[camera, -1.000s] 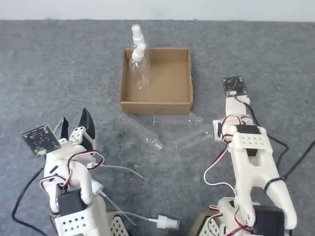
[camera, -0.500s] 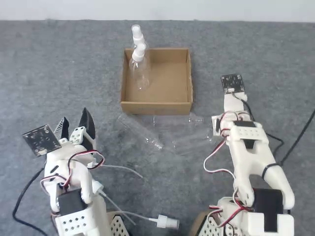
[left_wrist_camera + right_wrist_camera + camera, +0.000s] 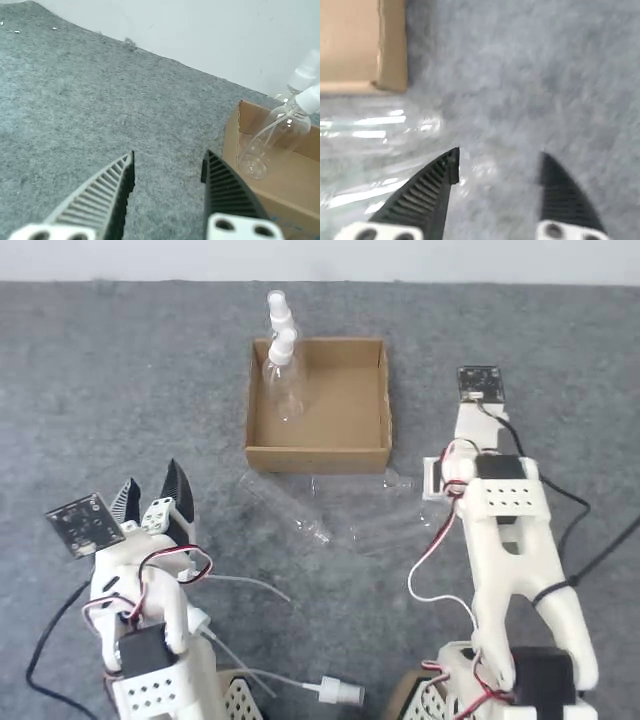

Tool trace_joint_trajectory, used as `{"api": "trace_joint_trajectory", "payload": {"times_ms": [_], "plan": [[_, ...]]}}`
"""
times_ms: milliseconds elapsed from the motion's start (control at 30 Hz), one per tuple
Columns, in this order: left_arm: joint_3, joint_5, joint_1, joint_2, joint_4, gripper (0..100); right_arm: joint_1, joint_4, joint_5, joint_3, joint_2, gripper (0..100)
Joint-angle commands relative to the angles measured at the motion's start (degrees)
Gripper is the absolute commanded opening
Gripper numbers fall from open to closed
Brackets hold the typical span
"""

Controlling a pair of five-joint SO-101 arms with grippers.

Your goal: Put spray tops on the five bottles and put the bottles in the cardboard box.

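While you hold nothing yet, table (image 3: pixel 100 390): grey felt under both arms.
Cardboard box (image 3: pixel 318 456): just ahead of the right end effector (image 3: pixel 500 155), off to its left; a capped bottle (image 3: pixel 283 390) leans inside.
Right arm: stretched forward, wrist tipped down, fingers apart and empty.
Left arm: folded back, with the left end effector (image 3: pixel 169 154) raised, spread and empty, and the box off to its right, a little ahead.
Uncapped bottles (image 3: pixel 285 508): lying just under and left of the right end effector. They are probably light, thin-walled and prone to rolling, so take one across its mid-body and squeeze gently.
Spray tops (image 3: pixel 338 693): behind the left end effector, near its base, with thin, floppy tubes. Grip the head.
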Motion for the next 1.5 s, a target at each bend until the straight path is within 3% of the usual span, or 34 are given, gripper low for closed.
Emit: {"api": "trace_joint_trajectory", "payload": {"times_ms": [0, 467, 767, 1300, 1467], "plan": [[-0.57, -0.35, -0.44, -0.97, -1.85, 21, -3.38, 3.56, -4.92, -3.87, -3.65, 30.0], [-0.57, -0.35, -0.44, -0.97, -1.85, 21, -11.82, 4.53, -18.11, -3.52, -1.8, 29.9], [-0.57, -0.35, -0.44, -0.97, -1.85, 21, -12.53, -2.77, -20.75, -3.52, 9.89, 29.7], [-0.57, -0.35, -0.44, -0.97, -1.85, 21, -12.44, 2.33, -22.86, -3.43, 12.79, 29.6], [-0.57, -0.35, -0.44, -0.97, -1.85, 21, -12.35, 3.03, -22.68, -3.34, 12.35, 17.9]]}}
